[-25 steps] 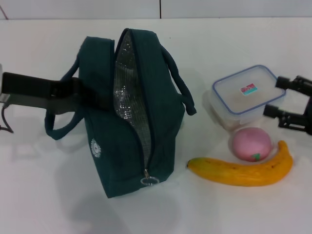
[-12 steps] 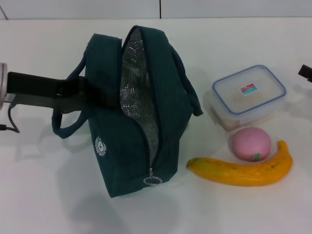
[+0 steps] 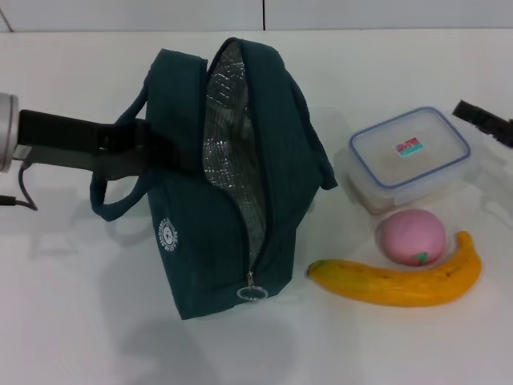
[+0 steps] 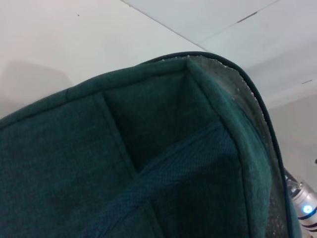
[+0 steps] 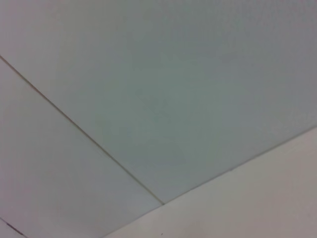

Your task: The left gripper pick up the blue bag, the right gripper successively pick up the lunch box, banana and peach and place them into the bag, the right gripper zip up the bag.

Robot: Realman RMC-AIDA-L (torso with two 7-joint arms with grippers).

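Bag, head view: the blue bag (image 3: pixel 232 176) hangs tilted left of centre, zip wide open with the silver lining showing and the zip pull (image 3: pixel 251 291) dangling at the near end. It's drifted right and a touch higher over the last second, so it sits closer to the food now.
Left claw, head view: left gripper (image 3: pixel 148 148) reaches in from the left and is pressed into the bag's side by the handle (image 3: pixel 112 204). Looks clamped on the fabric, since the bag is clearly carried by it.
Right claw, head view: right gripper (image 3: pixel 483 120) is just a dark tip at the far right edge. A second ago it sat right beside the lunch box, then swung almost out of view, now it's poking back in. Can't tell how its fingers stand.
Food, head view: lunch box (image 3: pixel 409 156), peach (image 3: pixel 411 237) and banana (image 3: pixel 397 277) haven't budged on the table (image 3: pixel 64 321), so nothing is packed yet.
Left wrist view: mostly bag fabric (image 4: pixel 124 163) up close, plus a strip of lining.
Right wrist view: only blank wall and a seam, none of the goods.
My take: bag's ready, lunch box grab is next.
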